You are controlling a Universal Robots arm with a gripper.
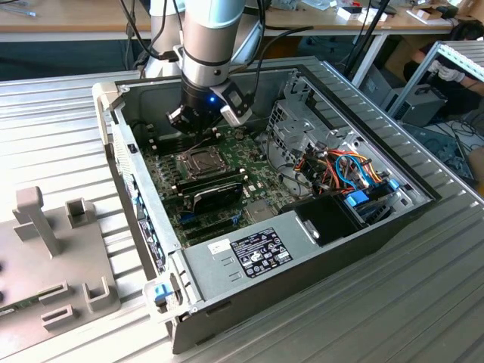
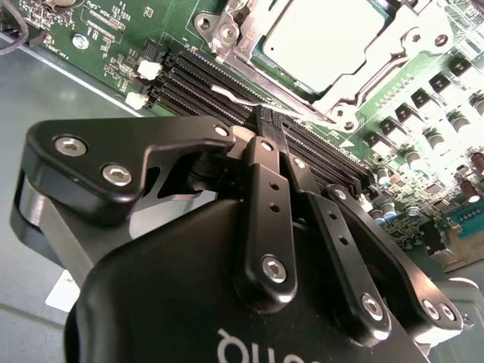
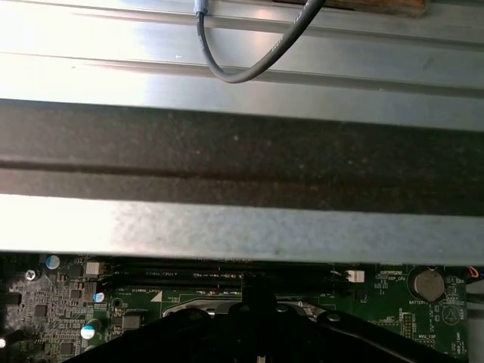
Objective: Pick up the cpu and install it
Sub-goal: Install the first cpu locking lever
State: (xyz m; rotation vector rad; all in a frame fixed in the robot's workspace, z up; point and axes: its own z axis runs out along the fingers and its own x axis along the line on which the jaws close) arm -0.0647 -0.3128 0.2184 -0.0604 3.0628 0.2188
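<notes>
The cpu (image 2: 321, 34), a small square chip with a flat silver top, lies in its socket on the green motherboard (image 1: 253, 162), under the metal socket frame (image 2: 397, 41). In the exterior view the cpu (image 1: 198, 159) sits just in front of my gripper (image 1: 201, 134), which hangs low inside the open computer case. In the second wrist view my gripper (image 2: 266, 121) has its black fingers (image 2: 265, 162) shut together. Their tips rest at the thin wire socket lever (image 2: 227, 94) beside the black memory slots (image 2: 200, 83). I cannot tell whether the lever is clamped.
A black module (image 1: 215, 189) lies across the board in front of the socket. The metal drive cage (image 1: 302, 125) and coloured cables (image 1: 348, 170) crowd the exterior view's right. The power supply (image 1: 253, 253) fills the near end. The case wall (image 3: 242, 162) stands close behind the gripper.
</notes>
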